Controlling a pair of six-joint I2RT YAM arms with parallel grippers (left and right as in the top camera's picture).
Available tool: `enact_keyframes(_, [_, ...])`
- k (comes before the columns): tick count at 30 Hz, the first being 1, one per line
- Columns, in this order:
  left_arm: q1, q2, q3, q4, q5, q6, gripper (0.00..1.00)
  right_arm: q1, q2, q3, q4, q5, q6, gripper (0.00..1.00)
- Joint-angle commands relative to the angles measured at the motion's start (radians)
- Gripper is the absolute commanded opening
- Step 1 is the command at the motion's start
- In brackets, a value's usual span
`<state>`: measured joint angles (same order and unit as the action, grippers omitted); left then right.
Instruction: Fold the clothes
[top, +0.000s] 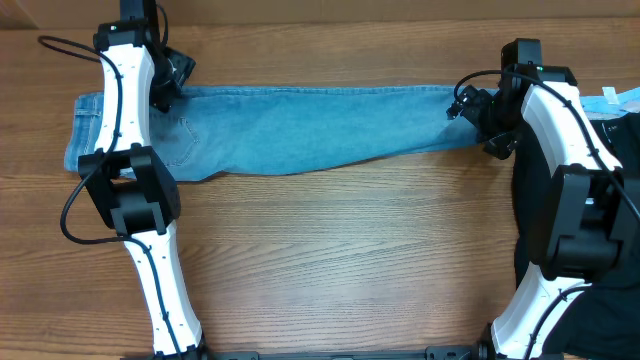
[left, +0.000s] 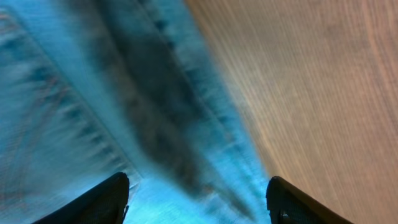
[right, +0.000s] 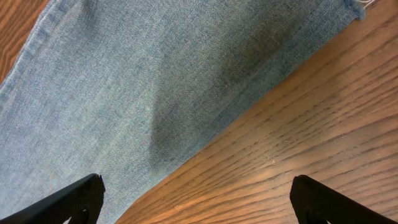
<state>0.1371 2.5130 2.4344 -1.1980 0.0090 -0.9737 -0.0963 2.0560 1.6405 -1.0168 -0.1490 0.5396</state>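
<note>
Reading the scene from the left, I am seeing the jeans (top: 320, 130) lying flat across the far half of the table (top: 350, 260), with the waistband (top: 80, 130) toward the left and the hems (top: 445, 118) toward the right. The legs are looking stacked one on the other, so I am judging the lengthwise fold as done. No crosswise fold is made yet: the garment is spanning its full length.

I am holding the left gripper (top: 168, 88) over the far edge of the seat, near the back pocket (top: 182, 140). In the blurred left wrist view its fingers (left: 109, 199) are standing apart with the denim edge between them. I am seeing no cloth pinched, so I am treating it as released.

I am holding the right gripper (top: 478, 115) at the hem end. In its wrist view the fingers (right: 81, 199) are spreading wide over one edge of the leg and bare wood, grasping nothing.

I am judging the task as about midway. Gripping the cloth and carrying hems toward waistband is remaining.
</note>
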Motion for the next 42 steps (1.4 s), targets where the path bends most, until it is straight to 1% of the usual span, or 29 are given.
enact_keyframes(1, [-0.017,-0.026,0.143,-0.137,-0.151,0.003,0.82,0.003,0.001,-0.003,0.002,0.01,0.004,1.0])
enact_keyframes(3, [-0.036,-0.021,0.153,-0.162,-0.19,0.009,0.81,0.003,0.001,-0.003,0.002,0.01,0.004,1.0])
enact_keyframes(4, [-0.042,-0.017,0.138,-0.154,-0.209,0.008,0.77,0.003,0.001,-0.003,0.002,0.01,0.004,1.0])
enact_keyframes(5, [-0.049,-0.006,0.102,-0.127,-0.228,0.008,0.7,0.003,0.001,-0.003,0.002,0.01,0.004,1.0])
enact_keyframes(6, [-0.052,-0.001,0.068,-0.095,-0.229,0.008,0.68,0.003,0.001,-0.003,0.002,0.01,0.004,1.0])
enact_keyframes(7, [-0.051,0.0,0.035,-0.061,-0.229,0.002,0.63,0.003,0.001,-0.003,0.002,0.01,0.004,1.0])
enact_keyframes(8, [-0.045,0.0,0.016,-0.031,-0.229,-0.011,0.55,0.003,0.001,-0.003,0.002,0.01,0.004,1.0])
enact_keyframes(9, [-0.04,0.0,0.014,-0.006,-0.229,-0.011,0.49,0.003,0.001,-0.003,0.002,0.01,0.004,1.0])
enact_keyframes(11, [-0.031,0.0,0.014,0.0,-0.226,-0.018,0.5,0.003,0.001,-0.003,0.002,0.01,0.004,1.0])
enact_keyframes(13, [-0.031,0.0,0.008,-0.02,-0.246,-0.024,0.57,0.003,0.001,-0.003,0.002,0.01,0.003,1.0])
enact_keyframes(15, [-0.031,0.0,-0.02,-0.021,-0.249,-0.045,0.6,0.003,0.001,-0.003,0.002,0.01,0.003,1.0])
enact_keyframes(18, [-0.03,0.001,-0.096,0.017,-0.256,-0.052,0.61,0.003,0.001,-0.003,0.002,0.01,0.004,1.0])
enact_keyframes(19, [-0.029,0.001,-0.112,0.034,-0.255,-0.052,0.59,0.003,0.001,-0.003,0.002,0.01,0.004,1.0])
enact_keyframes(20, [-0.029,0.001,-0.114,0.05,-0.253,-0.051,0.51,0.003,0.001,-0.003,0.002,0.01,0.004,1.0])
enact_keyframes(21, [-0.026,-0.001,-0.111,0.06,-0.252,-0.05,0.37,0.003,0.001,-0.003,0.002,0.01,0.004,1.0])
enact_keyframes(23, [-0.017,-0.001,-0.107,0.076,-0.251,-0.033,0.19,0.003,0.001,-0.003,0.002,0.01,0.004,1.0])
enact_keyframes(25, [-0.011,-0.001,-0.107,0.072,-0.252,-0.032,0.12,0.003,0.001,-0.003,0.002,0.01,0.004,1.0])
enact_keyframes(26, [-0.011,-0.001,-0.107,0.07,-0.251,-0.024,0.15,0.003,0.001,-0.003,0.002,0.01,0.004,1.0])
enact_keyframes(27, [-0.011,-0.001,-0.107,0.064,-0.251,-0.024,0.19,0.003,0.001,-0.003,0.002,0.01,0.004,1.0])
enact_keyframes(28, [-0.011,-0.001,-0.107,0.06,-0.251,-0.025,0.18,0.003,0.001,-0.003,0.002,0.01,0.004,1.0])
enact_keyframes(29, [-0.011,0.0,-0.107,0.059,-0.251,-0.025,0.14,0.003,0.001,-0.003,0.002,0.01,0.003,1.0])
enact_keyframes(30, [-0.011,0.0,-0.107,0.075,-0.248,-0.029,0.04,0.003,0.001,-0.003,0.002,0.01,0.004,1.0])
enact_keyframes(31, [-0.011,0.0,-0.107,0.095,-0.241,-0.027,0.04,0.003,0.001,-0.003,0.002,0.01,0.004,1.0])
enact_keyframes(32, [-0.011,-0.005,-0.083,0.123,-0.214,0.015,0.04,0.003,0.001,-0.003,0.002,0.01,0.003,1.0])
enact_keyframes(33, [-0.009,-0.006,-0.032,0.114,-0.219,0.037,0.04,0.003,0.001,-0.003,0.002,0.01,0.004,1.0])
enact_keyframes(35, [0.001,-0.005,0.074,0.076,-0.226,0.039,0.04,0.003,0.001,-0.003,0.002,0.01,0.004,1.0])
enact_keyframes(36, [0.003,-0.006,0.087,0.075,-0.226,0.039,0.04,0.003,0.001,-0.003,0.002,0.01,0.004,1.0])
enact_keyframes(39, [-0.003,0.015,0.049,0.118,-0.229,0.039,0.04,0.003,0.001,-0.003,0.002,0.01,0.004,1.0])
enact_keyframes(42, [-0.008,0.108,0.04,0.178,-0.23,0.039,0.04,0.003,0.001,-0.003,0.002,0.01,0.003,1.0])
